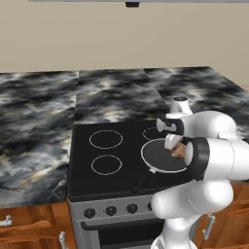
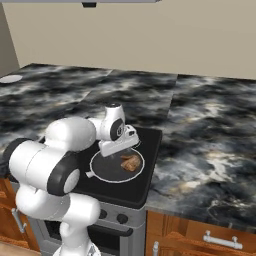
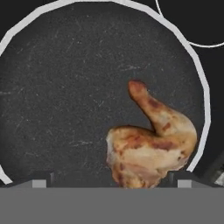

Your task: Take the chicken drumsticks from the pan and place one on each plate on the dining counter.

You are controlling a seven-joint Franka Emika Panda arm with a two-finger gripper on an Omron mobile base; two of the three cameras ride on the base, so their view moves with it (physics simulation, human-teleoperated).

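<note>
Gripper [image 1: 173, 144] hangs right of centre in the left base view, low over the pan [image 1: 158, 156] on the cooktop [image 1: 97, 165]; the arm hides most of it, and a bit of golden meat, the chicken drumsticks [image 1: 178, 151], peeks out just under the hand at the pan's right edge.

From the right base view, the gripper [image 2: 121, 148] sits at mid-frame over the pan [image 2: 107, 170], with the drumsticks [image 2: 130, 162] in the pan's right half, just below it. A plate [image 2: 10, 78] lies far off at the upper left on the dining counter [image 2: 210, 125].

Down the hand view, the fingertips [image 3: 40, 179] stand spread wide at the bottom edge, holding nothing. The drumsticks [image 3: 151, 142] lie lower right, close to the pan's rim [image 3: 202, 100]. Judging from this, centring on the thicker meat end between the tips before descending would give the surest grip, while keeping clear of the rim.
</note>
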